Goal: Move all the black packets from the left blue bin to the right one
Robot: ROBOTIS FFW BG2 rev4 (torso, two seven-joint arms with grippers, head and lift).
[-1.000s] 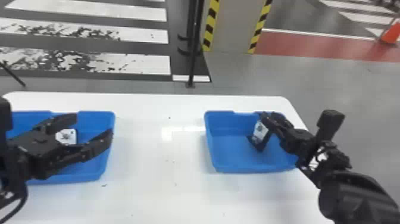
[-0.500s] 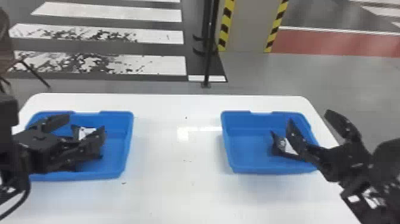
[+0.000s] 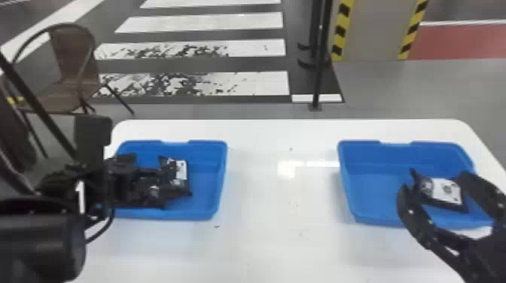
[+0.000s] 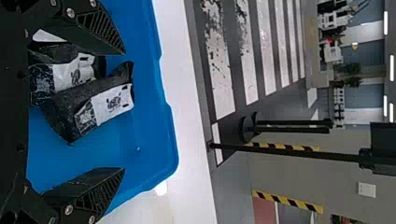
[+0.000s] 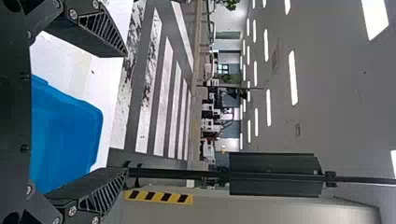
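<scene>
Over the left blue bin (image 3: 203, 216), my left gripper (image 3: 150, 180) stands open beside a black packet (image 3: 181, 171) with a white label. In the left wrist view, two black packets overlap in the bin, the nearer packet (image 4: 112, 103) between the spread fingers of the left gripper (image 4: 123, 111) but not gripped. The right blue bin (image 3: 348, 180) holds one black packet (image 3: 446, 191) lying label up. At that bin's near right side is my right gripper (image 3: 435, 183), fingers apart and seemingly above the packet. In the right wrist view, the right gripper (image 5: 126, 112) has nothing between its fingers.
Both bins rest on a white table (image 3: 278, 210), well apart, with bare tabletop between them. Beyond the table stand a brown chair (image 3: 71, 71) at the left and a black post (image 3: 320, 67) near the middle.
The right gripper has let go of its packet, which now lies flatter in the right bin, and has drawn back. The left gripper has turned and moved close to the left bin's packets. The head view has shifted left.
</scene>
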